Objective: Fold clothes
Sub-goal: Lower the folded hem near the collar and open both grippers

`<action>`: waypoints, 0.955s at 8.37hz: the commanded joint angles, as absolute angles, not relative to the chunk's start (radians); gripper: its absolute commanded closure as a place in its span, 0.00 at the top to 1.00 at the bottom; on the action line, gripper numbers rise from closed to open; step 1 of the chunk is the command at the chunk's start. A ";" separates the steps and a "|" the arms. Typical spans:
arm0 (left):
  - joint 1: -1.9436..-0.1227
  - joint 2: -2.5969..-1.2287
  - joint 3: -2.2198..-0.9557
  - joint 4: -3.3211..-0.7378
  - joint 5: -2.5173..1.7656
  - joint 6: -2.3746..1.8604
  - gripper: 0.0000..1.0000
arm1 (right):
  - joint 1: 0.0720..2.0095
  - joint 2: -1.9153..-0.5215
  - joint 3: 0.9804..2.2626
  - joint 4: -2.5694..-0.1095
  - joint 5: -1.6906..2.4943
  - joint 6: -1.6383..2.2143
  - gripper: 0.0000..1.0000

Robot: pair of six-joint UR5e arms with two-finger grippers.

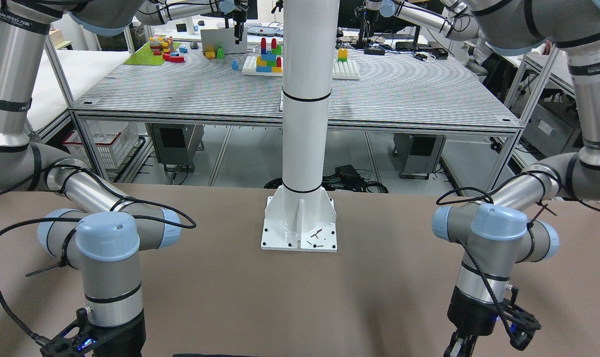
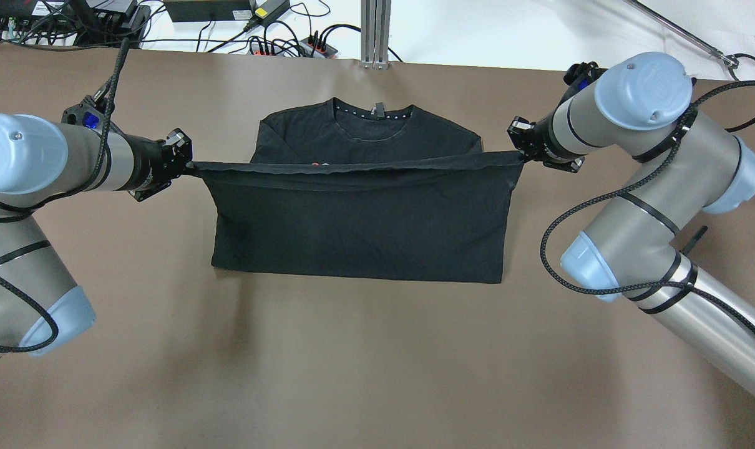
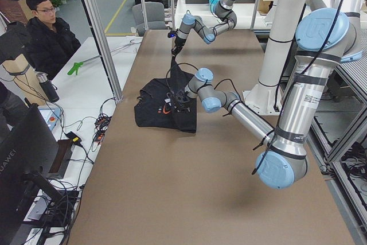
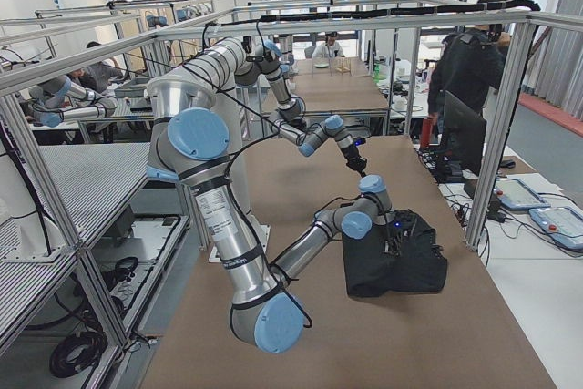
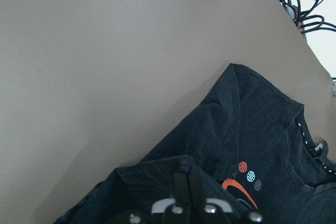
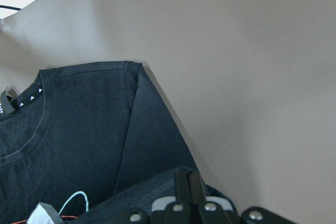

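Your work surface is a plain brown table [image 2: 377, 374], with a white pillar [image 1: 302, 124] bolted down on the robot's side of it. Midway between the two arms lies the black soft-fabric T-shirt [image 2: 359, 231]. Its ribbed neckline [image 2: 373, 118] points to the far edge, away from the robot, near a tangle of black cables [image 2: 290, 43].

In the overhead view you can see the bottom hem lifted off the table and drawn into a taut, straight line across the chest, so the lower part is doubled over the rest. The left gripper [image 2: 190, 165] has its fingers pressed together on the hem corner at its own side. The right gripper [image 2: 516, 153] pinches the opposite corner the same way. Each wrist camera shows you black cloth caught between narrow, closed fingertips.

The left wrist view also shows a small chest print [image 5: 247, 174] of orange, teal and dark dots above an orange stroke, just beyond the held hem.
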State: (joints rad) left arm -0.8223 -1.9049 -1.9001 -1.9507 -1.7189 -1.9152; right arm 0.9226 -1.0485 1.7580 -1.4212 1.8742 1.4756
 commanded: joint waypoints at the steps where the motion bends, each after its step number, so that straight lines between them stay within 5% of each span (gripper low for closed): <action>1: -0.860 -1.905 -1.887 -1.950 -1.739 -1.879 0.00 | 0.950 -1.042 1.738 -1.425 1.884 1.390 0.00; 8: -0.877 -2.046 -1.668 -1.963 -1.753 -1.850 0.00 | 0.946 -0.959 1.493 -1.279 1.876 1.393 0.00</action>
State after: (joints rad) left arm -0.8756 -1.9959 -1.7420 -1.9580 -1.7577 -1.8536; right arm 0.9495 -0.9742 1.5472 -1.3289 1.8773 1.3880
